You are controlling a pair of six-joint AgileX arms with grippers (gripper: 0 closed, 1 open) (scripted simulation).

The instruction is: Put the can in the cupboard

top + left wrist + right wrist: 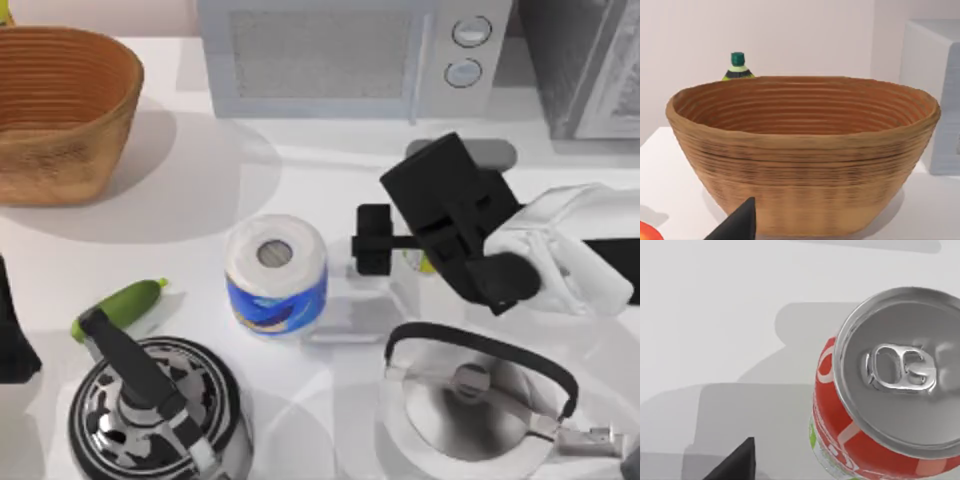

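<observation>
The can (890, 390), silver-topped with a red body and a yellow-green base, stands upright on the white table. In the top view just a yellow-green sliver of the can (414, 262) shows under my right arm. My right gripper (373, 240) hangs low over the middle of the table, right beside the can, open. One black fingertip (737, 465) stands apart from the can's side. The grey cupboard (585, 65) sits at the back right corner. My left arm (12, 335) is parked at the left edge, with one fingertip (737, 225) facing a basket.
A wicker basket (60, 110) stands back left, with a green-capped bottle (737, 66) behind it. A microwave (340, 55) is at the back centre. A white-and-blue paper roll (277, 275), a green cucumber (120, 305), a patterned kettle (150, 410) and a silver kettle (470, 400) crowd the front.
</observation>
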